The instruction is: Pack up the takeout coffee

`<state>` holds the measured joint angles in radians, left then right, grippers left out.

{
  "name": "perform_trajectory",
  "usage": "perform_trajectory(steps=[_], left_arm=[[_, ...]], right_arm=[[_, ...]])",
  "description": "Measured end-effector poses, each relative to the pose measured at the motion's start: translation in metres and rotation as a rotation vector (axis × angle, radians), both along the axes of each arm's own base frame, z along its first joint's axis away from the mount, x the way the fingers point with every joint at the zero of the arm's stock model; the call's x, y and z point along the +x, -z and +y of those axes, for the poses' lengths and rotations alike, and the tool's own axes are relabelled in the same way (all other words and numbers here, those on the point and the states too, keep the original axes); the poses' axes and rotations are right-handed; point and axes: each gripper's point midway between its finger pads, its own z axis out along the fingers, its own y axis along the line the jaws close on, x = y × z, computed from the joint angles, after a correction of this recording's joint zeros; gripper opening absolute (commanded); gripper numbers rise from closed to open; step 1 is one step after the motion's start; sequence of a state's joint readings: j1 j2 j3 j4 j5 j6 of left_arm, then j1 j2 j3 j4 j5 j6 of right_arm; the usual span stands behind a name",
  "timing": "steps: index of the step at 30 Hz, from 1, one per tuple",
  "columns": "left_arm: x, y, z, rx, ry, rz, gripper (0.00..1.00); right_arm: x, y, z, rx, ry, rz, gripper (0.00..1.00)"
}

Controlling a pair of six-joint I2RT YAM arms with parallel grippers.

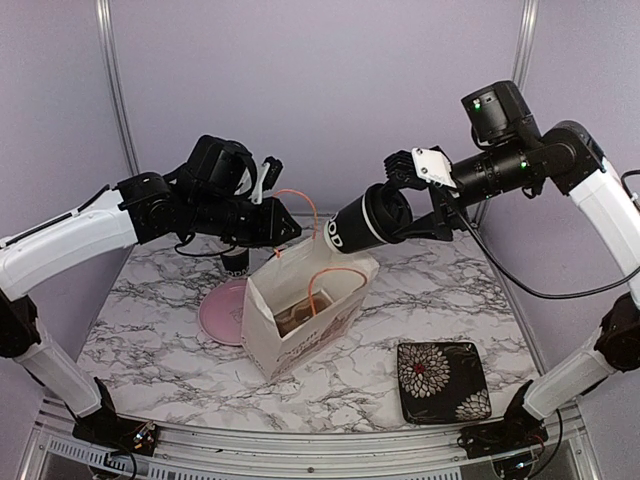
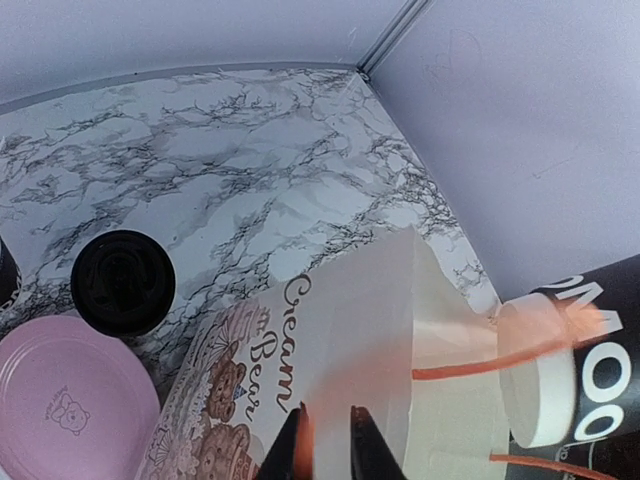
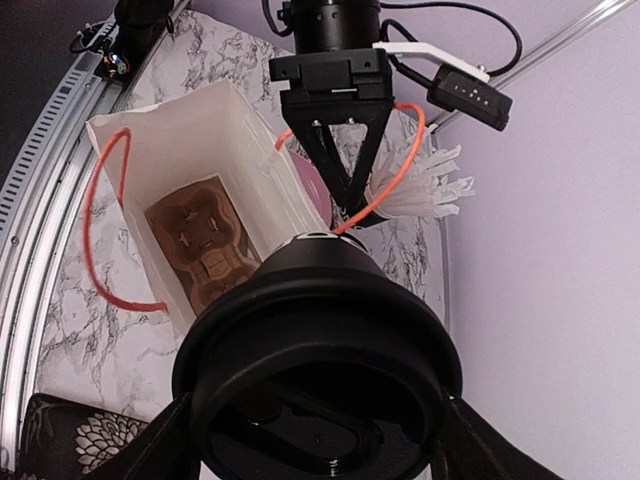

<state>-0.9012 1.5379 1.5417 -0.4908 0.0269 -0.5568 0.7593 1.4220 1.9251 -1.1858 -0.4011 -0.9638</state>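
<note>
hovering above bag (image 1: 300, 325) edge, cup (image 1: 362, 224) in right hand (image 1: 405, 215)

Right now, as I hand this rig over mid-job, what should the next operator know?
left gripper: opening at the white bag's edge, not holding it.
right gripper: clamped round one lidded coffee cup, tipped on its side above the bag mouth.
second cup: lidded, standing on the table next to the pink plate.
Done: the brown carrier lies in the bag, with no cup in it.
Left: seat the held cup upright in the carrier, then fetch the second.
</note>
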Motion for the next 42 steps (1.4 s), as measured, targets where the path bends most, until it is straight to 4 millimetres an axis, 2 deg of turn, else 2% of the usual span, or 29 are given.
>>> perform_trajectory(steps=[4,9,13,16,20,23,26,28,32,36,39,42], left_arm=[[-0.003,-0.012,0.005,-0.011,0.01,-0.031,0.42],[-0.019,-0.042,0.018,-0.049,0.049,-0.098,0.54],[-0.038,-0.063,0.026,-0.064,0.098,-0.154,0.55],[-0.046,-0.071,0.036,-0.047,0.102,-0.188,0.58],[-0.036,-0.074,0.067,0.0,-0.009,-0.247,0.58],[-0.018,-0.069,0.096,0.047,-0.129,-0.273,0.58],[0.001,-0.052,0.108,0.11,-0.187,-0.267,0.58],[0.012,-0.032,0.105,0.169,-0.188,-0.248,0.59],[0.027,0.026,0.089,0.302,-0.138,-0.191,0.59],[0.031,0.077,0.077,0.393,-0.071,-0.127,0.58],[0.034,0.101,0.064,0.415,-0.022,-0.092,0.56],[0.034,0.124,0.051,0.424,0.033,-0.054,0.55]], right_arm=[[0.005,0.009,0.005,-0.033,-0.001,-0.014,0.73],[-0.002,0.029,0.021,-0.102,-0.046,-0.029,0.73],[-0.008,0.05,0.033,-0.172,-0.074,-0.04,0.73],[-0.01,0.06,0.04,-0.214,-0.083,-0.057,0.73],[-0.014,0.071,0.044,-0.268,-0.095,-0.094,0.72],[-0.021,0.077,0.047,-0.306,-0.111,-0.128,0.72],[-0.031,0.085,0.049,-0.341,-0.136,-0.149,0.72],[-0.04,0.096,0.045,-0.375,-0.152,-0.156,0.72],[-0.065,0.127,0.029,-0.462,-0.201,-0.166,0.72],[-0.09,0.148,0.016,-0.524,-0.255,-0.199,0.72],[-0.103,0.152,0.015,-0.531,-0.279,-0.236,0.72],[-0.104,0.157,0.017,-0.533,-0.268,-0.264,0.72]])
